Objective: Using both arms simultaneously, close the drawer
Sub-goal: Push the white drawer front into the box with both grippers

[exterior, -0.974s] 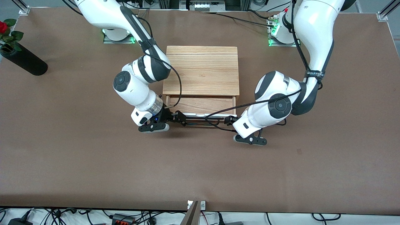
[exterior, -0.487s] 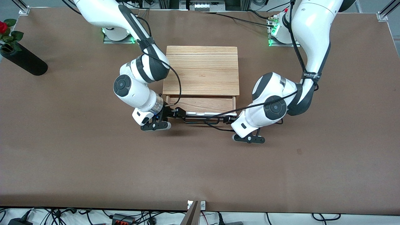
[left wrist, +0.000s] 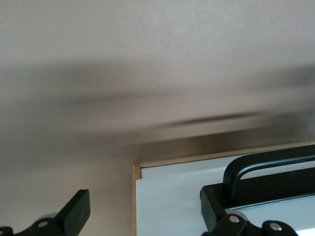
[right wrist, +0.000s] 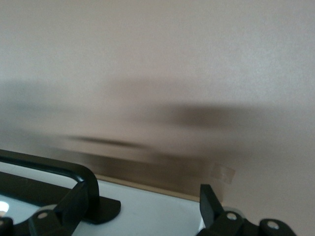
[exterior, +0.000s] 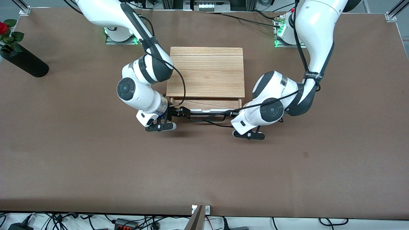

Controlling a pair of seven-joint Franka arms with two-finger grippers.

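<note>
The light-wood cabinet [exterior: 206, 72] stands mid-table. Its drawer [exterior: 206, 104] is open by a narrow strip of reddish-brown wood. The white front panel [exterior: 204, 110] and black bar handle [exterior: 207, 118] face the front camera. My right gripper [exterior: 180, 113] is open against the panel's end toward the right arm; in its wrist view the gripper [right wrist: 142, 209] spans the panel [right wrist: 147, 211] beside the handle's end [right wrist: 74, 172]. My left gripper [exterior: 230, 115] is open at the other end; in its wrist view the gripper [left wrist: 145, 216] straddles the panel's corner [left wrist: 167, 196], one finger [left wrist: 211, 211] by the handle [left wrist: 261, 164].
A black vase [exterior: 25, 62] with a red rose [exterior: 3, 28] lies at the right arm's end of the brown table [exterior: 96, 166]. Black cables hang from both wrists near the handle.
The drawer has slid farther into the cabinet, so less of its wood inside shows. Both grippers have moved with the front panel toward the cabinet.
</note>
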